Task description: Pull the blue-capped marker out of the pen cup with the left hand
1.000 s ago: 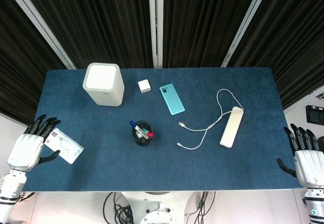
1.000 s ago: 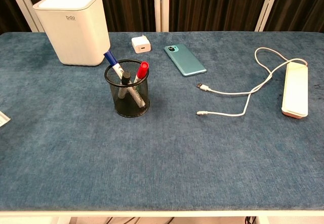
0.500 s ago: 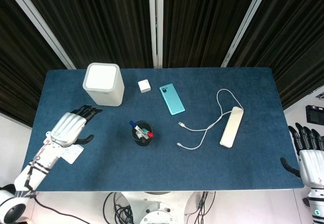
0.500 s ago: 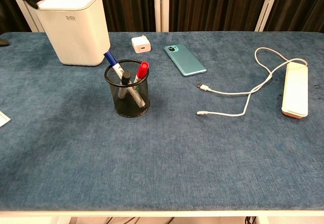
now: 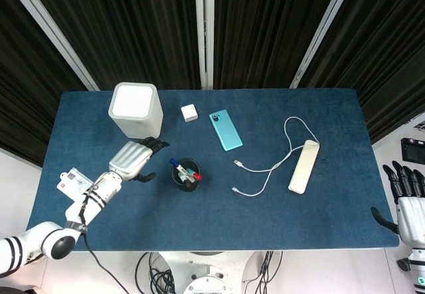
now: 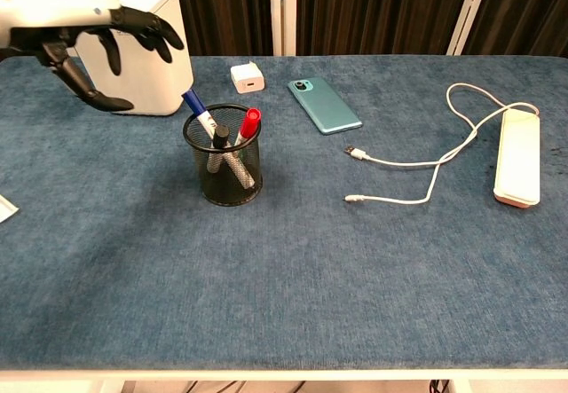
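A black mesh pen cup (image 5: 186,175) (image 6: 224,155) stands near the middle of the blue table. Three markers lean in it: a blue-capped marker (image 5: 174,164) (image 6: 195,106) tilting toward the back left, a red-capped one (image 6: 250,123) and a black-capped one (image 6: 220,136). My left hand (image 5: 135,157) (image 6: 102,34) hovers just left of the cup, above the table, fingers spread and curved, holding nothing and a short gap from the blue cap. My right hand (image 5: 408,204) stays at the far right beyond the table edge, fingers apart and empty.
A white box-shaped bin (image 5: 136,110) (image 6: 138,51) stands right behind my left hand. A white charger cube (image 5: 189,113), a teal phone (image 5: 226,130), a white cable (image 5: 265,171) and a white power strip (image 5: 303,166) lie to the right. A card (image 5: 73,182) lies near the left edge.
My left hand has swept from the table's left edge, off the card, rightward and forward to just beside the pen cup. The right hand has barely moved.
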### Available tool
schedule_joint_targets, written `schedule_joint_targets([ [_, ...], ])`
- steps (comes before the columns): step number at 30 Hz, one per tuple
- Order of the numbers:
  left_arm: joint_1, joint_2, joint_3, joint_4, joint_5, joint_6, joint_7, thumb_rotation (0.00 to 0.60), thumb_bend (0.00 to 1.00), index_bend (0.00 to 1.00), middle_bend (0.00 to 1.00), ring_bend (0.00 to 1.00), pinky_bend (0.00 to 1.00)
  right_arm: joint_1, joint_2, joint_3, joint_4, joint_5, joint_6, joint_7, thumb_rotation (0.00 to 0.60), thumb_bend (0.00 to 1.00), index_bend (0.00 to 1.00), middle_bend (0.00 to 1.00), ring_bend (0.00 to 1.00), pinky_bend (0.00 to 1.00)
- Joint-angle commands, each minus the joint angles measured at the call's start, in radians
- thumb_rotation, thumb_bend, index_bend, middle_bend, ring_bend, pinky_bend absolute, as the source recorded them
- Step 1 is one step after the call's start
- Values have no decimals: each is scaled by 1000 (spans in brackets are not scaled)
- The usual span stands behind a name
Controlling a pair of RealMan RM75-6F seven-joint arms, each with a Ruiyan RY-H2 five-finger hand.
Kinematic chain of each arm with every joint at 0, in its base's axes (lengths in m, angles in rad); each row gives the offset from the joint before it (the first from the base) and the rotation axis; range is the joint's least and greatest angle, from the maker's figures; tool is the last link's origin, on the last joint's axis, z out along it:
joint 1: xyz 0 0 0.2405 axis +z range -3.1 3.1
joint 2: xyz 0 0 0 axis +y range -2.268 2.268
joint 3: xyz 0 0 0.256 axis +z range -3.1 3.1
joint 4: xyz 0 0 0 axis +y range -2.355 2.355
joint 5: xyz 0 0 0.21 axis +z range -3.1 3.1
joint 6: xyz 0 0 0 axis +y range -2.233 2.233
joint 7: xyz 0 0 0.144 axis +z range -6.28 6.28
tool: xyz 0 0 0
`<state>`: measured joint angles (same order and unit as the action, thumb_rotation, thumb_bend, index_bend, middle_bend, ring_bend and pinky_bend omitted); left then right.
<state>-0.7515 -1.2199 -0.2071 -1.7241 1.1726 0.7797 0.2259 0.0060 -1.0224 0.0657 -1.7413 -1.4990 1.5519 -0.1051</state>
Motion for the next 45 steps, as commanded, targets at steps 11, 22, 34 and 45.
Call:
schedule_joint_targets([
  [11,-92,-74,15,51,-77,-32,63,600,295,271,244,249,441,3,7,6,9,15,-11,19,600,173,0,0,0,0],
  [22,-134,-117,31,87,-119,-36,72,600,333,337,321,392,595,5,5,11,18,20,-13,33,600,175,0,0,0,0],
  [34,-143,-148,41,130,-120,-21,27,600,340,445,453,487,677,9,0,18,31,38,-22,39,600,176,0,0,0,0],
  [45,-134,-167,39,139,-89,23,-4,600,335,506,517,539,710,13,-1,19,38,50,-35,43,600,176,0,0,0,0],
])
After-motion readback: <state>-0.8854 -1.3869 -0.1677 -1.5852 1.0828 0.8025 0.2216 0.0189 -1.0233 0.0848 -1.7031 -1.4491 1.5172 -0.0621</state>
